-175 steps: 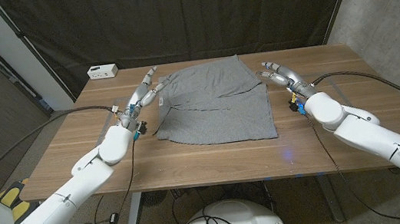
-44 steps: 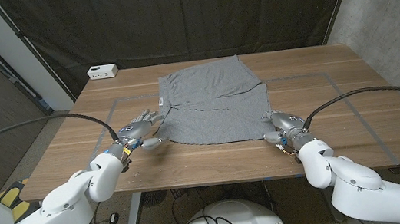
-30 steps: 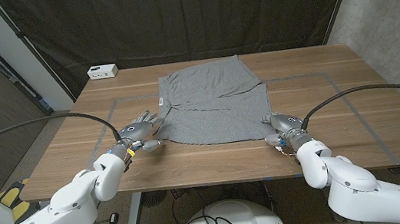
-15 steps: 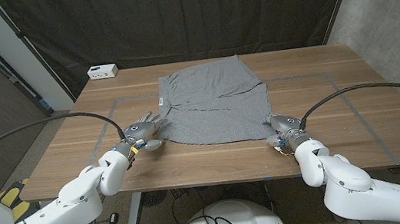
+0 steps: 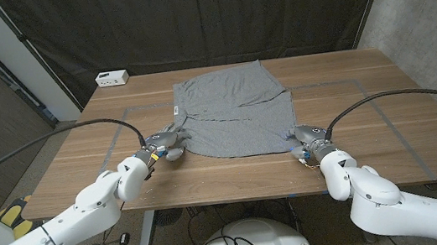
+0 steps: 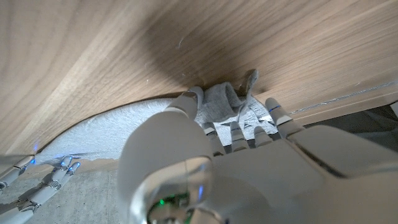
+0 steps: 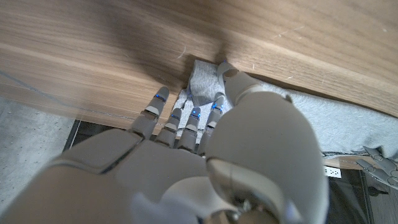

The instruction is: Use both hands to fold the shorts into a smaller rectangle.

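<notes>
Left robot hand (image 5: 167, 142) is open at the near left corner and right robot hand (image 5: 301, 139) pinches the near right corner of the flat grey fabric shorts (image 5: 234, 112), which stretch away across the wooden tabletop (image 5: 79, 158)

**Shorts mid-bench, a hand at each near corner**

The shorts (image 5: 236, 112) lay on the bench (image 5: 79, 153). The left hand (image 5: 165, 142) sat at their near left corner, the right hand (image 5: 304, 141) at their near right. A small box (image 5: 112, 78) stood far left.
</notes>
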